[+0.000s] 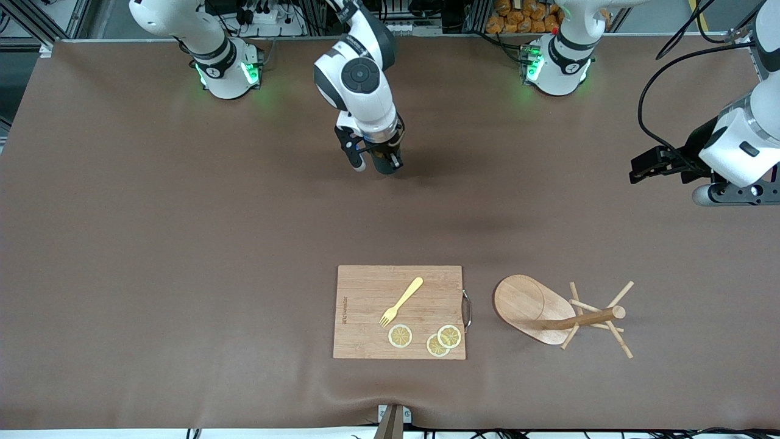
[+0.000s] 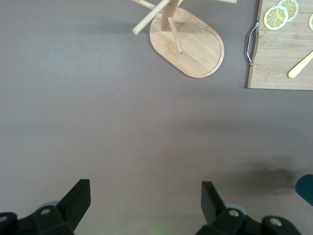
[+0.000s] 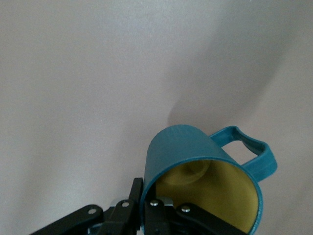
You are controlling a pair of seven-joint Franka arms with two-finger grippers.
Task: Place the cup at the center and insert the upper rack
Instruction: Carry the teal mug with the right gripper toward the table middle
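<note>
Cup (image 3: 195,161), just one, pinched by its rim in my right gripper (image 1: 378,160) over bare tabletop (image 1: 183,244). My left gripper (image 2: 142,205) waits, jaws spread. One rack (image 1: 548,311), one board (image 1: 399,312), one fork (image 1: 401,301), three lemon slices (image 1: 449,336).

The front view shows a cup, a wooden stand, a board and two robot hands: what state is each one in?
cup: held by its rim, lifted.
upper rack: upright, untouched.
cutting board: flat, carrying fork and lemon slices.
right gripper: shut on cup.
left gripper: open, empty, waiting.
</note>
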